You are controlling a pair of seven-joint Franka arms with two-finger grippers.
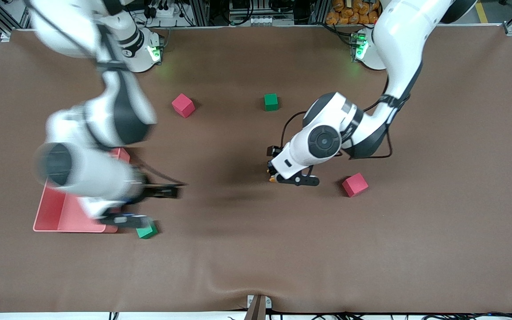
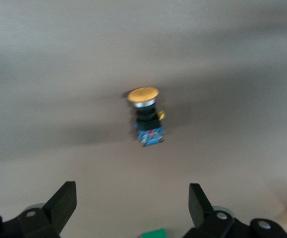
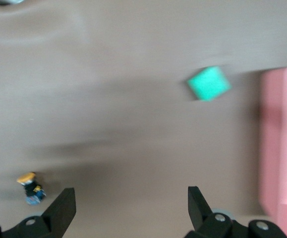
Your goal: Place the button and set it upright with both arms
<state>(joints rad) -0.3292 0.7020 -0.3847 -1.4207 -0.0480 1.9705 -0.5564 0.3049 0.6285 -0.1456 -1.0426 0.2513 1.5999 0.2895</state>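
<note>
The button (image 1: 273, 179) has an orange cap on a black and blue body and lies on its side on the brown table mat near the middle. In the left wrist view the button (image 2: 145, 116) lies with its cap toward the top of the picture. My left gripper (image 1: 274, 173) is well above the mat right by it. Its fingers (image 2: 61, 203) are open, empty and apart from the button. My right gripper (image 1: 166, 192) is blurred and open over the mat beside the pink tray (image 1: 60, 213). Its fingers (image 3: 63, 207) hold nothing. The button (image 3: 30, 187) shows small and apart in the right wrist view.
A green cube (image 1: 147, 231) lies near the tray's corner, also in the right wrist view (image 3: 208, 83). A pink cube (image 1: 354, 184) lies beside the left arm. Another pink cube (image 1: 183, 105) and green cube (image 1: 271, 102) lie nearer the bases.
</note>
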